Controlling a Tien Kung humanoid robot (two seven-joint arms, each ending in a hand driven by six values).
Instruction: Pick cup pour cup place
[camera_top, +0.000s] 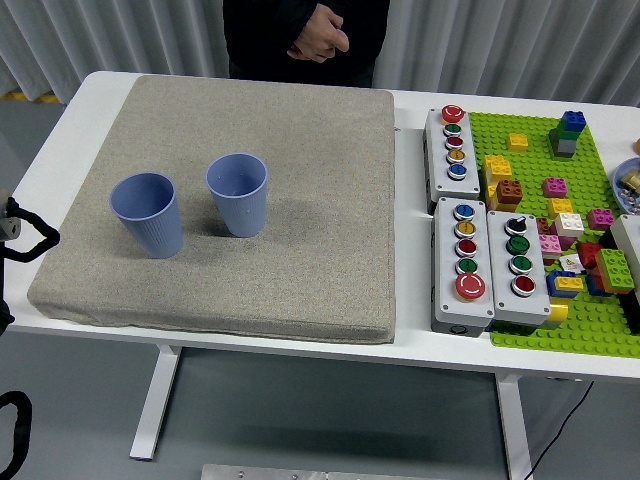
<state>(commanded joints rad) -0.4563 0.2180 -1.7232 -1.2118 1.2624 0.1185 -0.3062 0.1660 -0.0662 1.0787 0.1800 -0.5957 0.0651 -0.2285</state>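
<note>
Two blue cups stand upright on the grey mat (300, 200): the left cup (148, 214) near its left edge, the right cup (238, 194) just beside it, apart, neither held. The left hand (22, 240) rests off the mat's left edge, holding nothing; its fingers appear loosely curled, though mostly cropped. This layout fits either before pick-up or after set-down; any contents are indiscernible.
</note>
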